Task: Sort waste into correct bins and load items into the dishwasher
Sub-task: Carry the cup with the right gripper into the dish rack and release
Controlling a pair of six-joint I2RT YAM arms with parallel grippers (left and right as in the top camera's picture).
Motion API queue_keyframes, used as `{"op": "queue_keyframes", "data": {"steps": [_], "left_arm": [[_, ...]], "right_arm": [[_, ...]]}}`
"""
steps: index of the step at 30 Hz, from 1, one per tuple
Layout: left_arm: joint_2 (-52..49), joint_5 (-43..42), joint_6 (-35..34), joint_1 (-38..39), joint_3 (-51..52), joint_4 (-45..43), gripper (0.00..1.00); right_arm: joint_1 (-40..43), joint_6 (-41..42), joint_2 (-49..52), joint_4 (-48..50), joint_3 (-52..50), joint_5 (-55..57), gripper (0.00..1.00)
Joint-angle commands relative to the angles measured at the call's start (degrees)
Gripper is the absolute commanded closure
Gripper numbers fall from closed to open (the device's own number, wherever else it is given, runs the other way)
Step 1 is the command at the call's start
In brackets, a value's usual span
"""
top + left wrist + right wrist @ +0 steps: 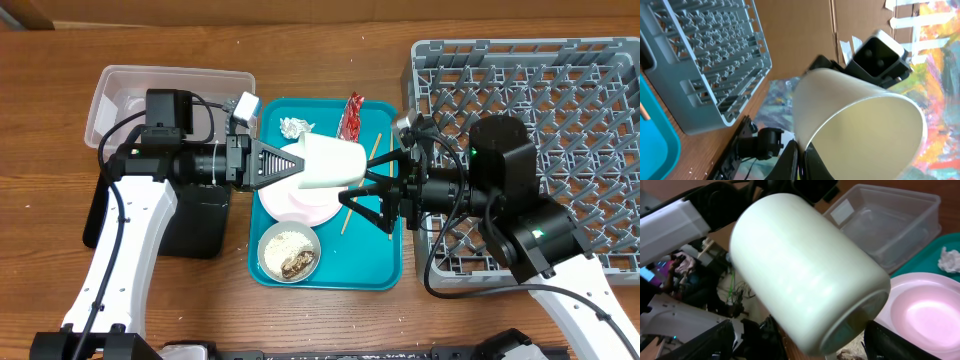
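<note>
We see a brown wooden table (320, 60), with cardboard (800, 35) closing off the room behind it. The grey dish rack (560, 90) fills the right, the teal tray (385, 255) sits centre, and the clear tub (110, 85) and black tray (195, 225) sit left, partly under the arm. Over the pink plate (300, 205) the white cup (330, 165) hangs sideways. The left gripper (297, 163) pinches its rim and the right gripper (362, 182) is spread round its closed end, contact unclear. The wrapper (353, 118) and paper wad (294, 127) lie beyond

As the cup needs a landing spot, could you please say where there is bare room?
The grey rack is bare along its far and right sides, and the clear tub looks empty. The teal tray is crowded with plate, rice bowl, paper wad, wrapper and chopsticks.
</note>
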State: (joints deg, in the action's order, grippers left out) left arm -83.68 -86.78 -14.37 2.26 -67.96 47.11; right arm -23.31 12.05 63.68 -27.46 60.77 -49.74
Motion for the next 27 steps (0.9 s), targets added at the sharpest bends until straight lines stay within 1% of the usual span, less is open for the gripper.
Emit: {"op": "queue_keyframes", "data": {"steps": [1,3,6,8,12,16,18,21,23,25,27], "left_arm": [[0.87,-3.48,1.55,2.54,-1.16,0.02,0.96],[0.87,-3.48,1.55,2.54,-1.16,0.02,0.96],[0.87,-3.5,1.53,2.86,-1.16,0.02,0.96],[0.87,-3.85,1.51,3.32,-1.16,0.04,0.96],[0.98,-3.82,1.57,2.97,-1.16,-0.17,0.96],[0.98,-3.82,1.97,3.32,-1.16,-0.42,0.96],[0.98,-3.74,1.97,3.52,-1.16,-0.42,0.96],[0.98,-3.69,1.97,3.52,-1.16,-0.42,0.96],[0.98,-3.67,1.97,3.56,-1.16,-0.39,0.96],[0.98,-3.67,1.97,3.8,-1.16,-0.46,0.96],[0.98,-3.54,1.97,3.87,-1.16,-0.46,0.96]], "right_arm": [[0.55,0.15,0.57,0.33,1.33,0.79,0.16],[1.57,0.13,0.57,0.42,1.33,-0.02,0.1],[2.12,0.0,0.66,1.77,1.33,-3.54,0.08],[1.75,-0.09,0.66,3.19,1.33,-4.7,0.05],[2.19,-0.11,0.63,0.46,1.33,-1.97,0.04],[2.19,-0.31,0.63,1.84,1.33,-3.41,0.03],[2.16,-0.28,0.63,4.5,1.33,-7.74,0.06],[1.79,-0.24,0.63,7.56,1.33,-12.74,0.07],[1.53,0.0,0.63,8.5,1.33,-13.94,0.15],[1.31,0.04,0.63,8.46,1.33,-14.05,0.25],[1.31,0.17,0.63,7.54,1.33,-14.01,0.28]]}}
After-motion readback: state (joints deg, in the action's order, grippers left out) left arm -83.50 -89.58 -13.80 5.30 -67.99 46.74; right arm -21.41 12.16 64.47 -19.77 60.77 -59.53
